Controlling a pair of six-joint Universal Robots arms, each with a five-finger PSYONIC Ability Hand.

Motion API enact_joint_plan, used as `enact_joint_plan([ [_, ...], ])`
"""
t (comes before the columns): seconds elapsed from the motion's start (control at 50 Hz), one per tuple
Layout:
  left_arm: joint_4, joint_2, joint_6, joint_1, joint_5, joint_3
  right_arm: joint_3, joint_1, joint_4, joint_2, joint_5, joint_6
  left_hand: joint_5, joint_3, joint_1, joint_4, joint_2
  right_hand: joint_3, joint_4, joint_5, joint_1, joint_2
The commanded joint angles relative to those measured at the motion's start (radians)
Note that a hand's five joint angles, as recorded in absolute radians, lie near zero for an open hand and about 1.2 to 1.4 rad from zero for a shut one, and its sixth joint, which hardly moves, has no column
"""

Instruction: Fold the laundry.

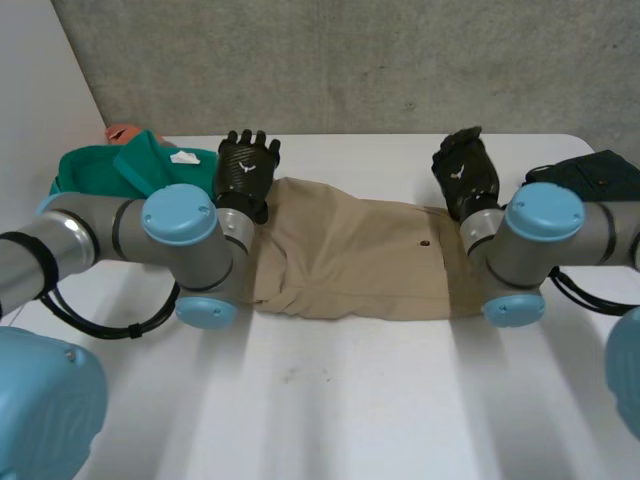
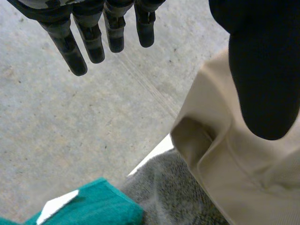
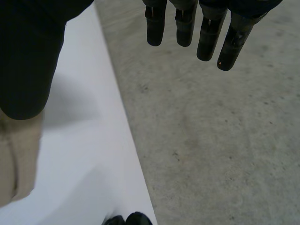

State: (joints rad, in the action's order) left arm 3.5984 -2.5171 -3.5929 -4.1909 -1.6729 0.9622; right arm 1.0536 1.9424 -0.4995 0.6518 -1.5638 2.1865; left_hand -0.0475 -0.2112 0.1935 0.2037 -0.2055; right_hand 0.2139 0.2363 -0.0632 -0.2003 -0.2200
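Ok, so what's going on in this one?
A two-armed robot is working on a beige garment lying on the white table. The left robot hand is at its far left corner and the right robot hand at its far right corner, both open, not closed on the cloth. A green garment and a dark garment lie at the sides.

Left hand (image 1: 246,165) lifted, fingers straight; right hand (image 1: 465,172) likewise.
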Motion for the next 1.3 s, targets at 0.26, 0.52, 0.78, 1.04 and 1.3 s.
enact_joint_plan([
  [0.26,-0.004,0.316,0.005,0.025,0.051,0.480,0.308,-0.168,0.619,0.414,0.182,0.467,0.047,0.037,-0.019,-0.029,0.031,-0.032,-0.055,0.056,0.019,0.038],
  [0.52,-0.001,0.107,-0.043,-0.032,0.048,0.265,0.424,-0.181,0.481,0.345,0.185,0.469,0.035,0.024,-0.006,-0.017,0.018,0.226,0.204,-0.202,-0.240,-0.220],
  [0.78,-0.013,0.162,-0.153,-0.038,0.030,0.374,0.422,-0.172,0.348,0.261,0.183,0.464,0.047,0.036,-0.018,-0.028,0.030,0.455,0.433,-0.431,-0.469,-0.449],
  [1.04,-0.013,0.350,-0.127,-0.001,0.025,0.467,0.485,-0.200,0.352,0.373,0.191,0.461,0.047,0.037,-0.019,-0.029,0.031,1.182,1.160,-1.159,-1.196,-1.176],
  [1.3,-0.018,0.468,-0.090,-0.011,0.028,0.576,0.606,-0.431,0.378,0.522,0.226,0.175,0.047,0.037,-0.019,-0.029,0.031,1.182,1.160,-1.159,-1.196,-1.176],
])
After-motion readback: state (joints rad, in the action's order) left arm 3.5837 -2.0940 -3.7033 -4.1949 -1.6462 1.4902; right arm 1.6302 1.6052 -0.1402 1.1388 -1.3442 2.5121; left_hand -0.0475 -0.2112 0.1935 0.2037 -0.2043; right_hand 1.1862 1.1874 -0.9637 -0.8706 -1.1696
